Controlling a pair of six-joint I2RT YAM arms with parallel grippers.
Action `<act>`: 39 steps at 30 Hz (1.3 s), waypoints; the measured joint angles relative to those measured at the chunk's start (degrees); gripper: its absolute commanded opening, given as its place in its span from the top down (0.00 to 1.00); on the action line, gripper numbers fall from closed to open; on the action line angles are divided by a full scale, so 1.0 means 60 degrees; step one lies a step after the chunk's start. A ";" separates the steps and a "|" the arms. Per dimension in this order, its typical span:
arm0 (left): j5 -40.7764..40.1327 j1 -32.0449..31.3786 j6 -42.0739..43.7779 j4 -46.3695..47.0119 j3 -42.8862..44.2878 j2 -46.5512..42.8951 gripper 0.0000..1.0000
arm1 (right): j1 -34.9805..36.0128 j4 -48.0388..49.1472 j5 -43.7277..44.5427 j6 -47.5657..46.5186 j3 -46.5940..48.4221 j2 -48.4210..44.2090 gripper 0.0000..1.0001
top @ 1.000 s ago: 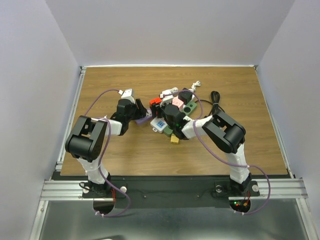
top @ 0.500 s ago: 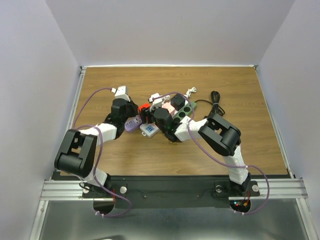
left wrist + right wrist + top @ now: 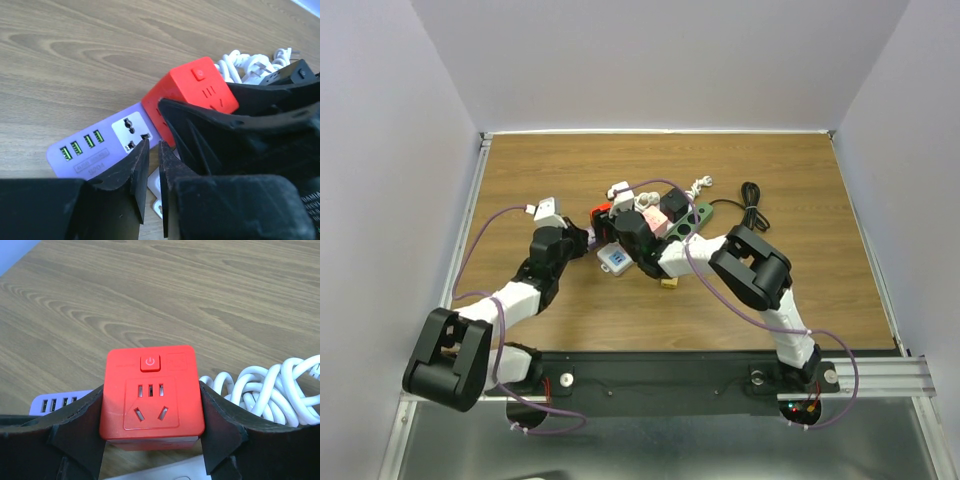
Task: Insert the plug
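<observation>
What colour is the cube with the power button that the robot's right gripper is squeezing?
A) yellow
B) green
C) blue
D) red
D: in the right wrist view, the right gripper clamps the red cube from both sides, and its power button and socket holes face the camera.

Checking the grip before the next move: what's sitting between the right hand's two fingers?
The red socket cube fills the gap between the right hand's fingers, which press against its two sides. The right wrist view shows it.
</observation>
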 measured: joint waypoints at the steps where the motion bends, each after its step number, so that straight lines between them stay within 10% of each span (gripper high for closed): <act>1: 0.0000 -0.0011 -0.0040 0.0033 -0.0058 -0.0109 0.75 | 0.0007 -0.0069 0.0015 0.0000 0.0113 0.0044 0.99; 22: -0.0495 -0.0178 -0.0885 0.0535 0.0226 0.2441 0.92 | -0.0135 -0.1082 -0.0240 -0.0080 0.0962 0.0248 1.00; 39: -0.1213 0.0146 -0.1071 0.0736 0.0113 0.0929 0.84 | -0.0087 -0.0040 -0.0262 -0.0113 0.0408 0.0357 1.00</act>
